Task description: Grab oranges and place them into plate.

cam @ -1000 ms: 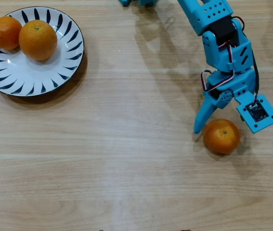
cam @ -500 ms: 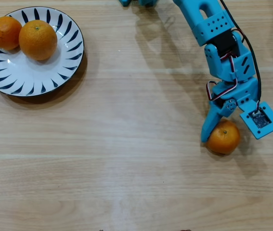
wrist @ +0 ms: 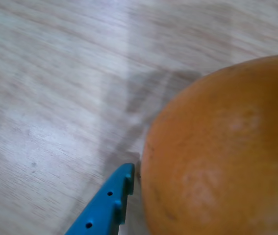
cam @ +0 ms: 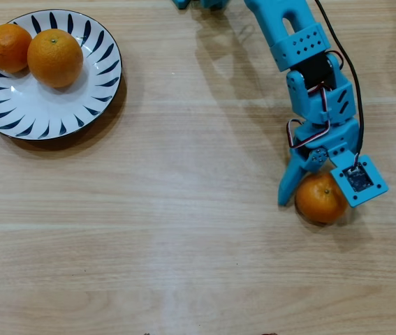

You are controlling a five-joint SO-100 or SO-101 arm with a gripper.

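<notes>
The blue gripper (cam: 308, 200) sits straddling the last orange (cam: 319, 201), jaws apart and not clamped yet. One finger (wrist: 107, 205) in the wrist view sits just short of the peel. I'd close slowly so the fruit doesn't roll out, then lift straight up. The plate (cam: 23, 115) is way off toward the overhead view's upper left, with two oranges (cam: 54, 57) already on it.
</notes>
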